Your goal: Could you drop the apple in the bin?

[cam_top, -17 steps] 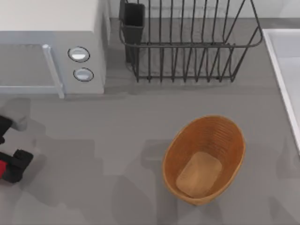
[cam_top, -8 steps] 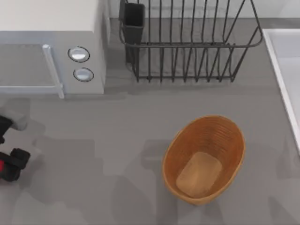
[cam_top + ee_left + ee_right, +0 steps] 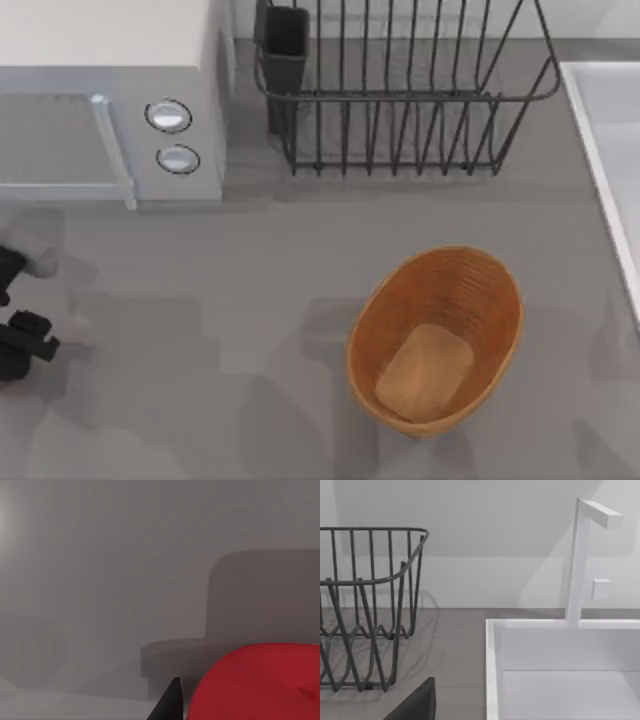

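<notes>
Left gripper (image 3: 22, 345), table's left edge, well left of oval orange-brown wicker basket (image 3: 436, 340); small red apple (image 3: 260, 682) close beside finger; grip state cannot tell; risk: apple slipping during long carry; right arm parked.

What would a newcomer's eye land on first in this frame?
Probably the orange-brown bin, open and with nothing in it, right of the table's centre in the top view. Next, the bright red apple looming close in the left wrist view, beside a dark fingertip, while the left gripper sits at the table's far left edge. Behind stand a black dish rack and a microwave.
</notes>
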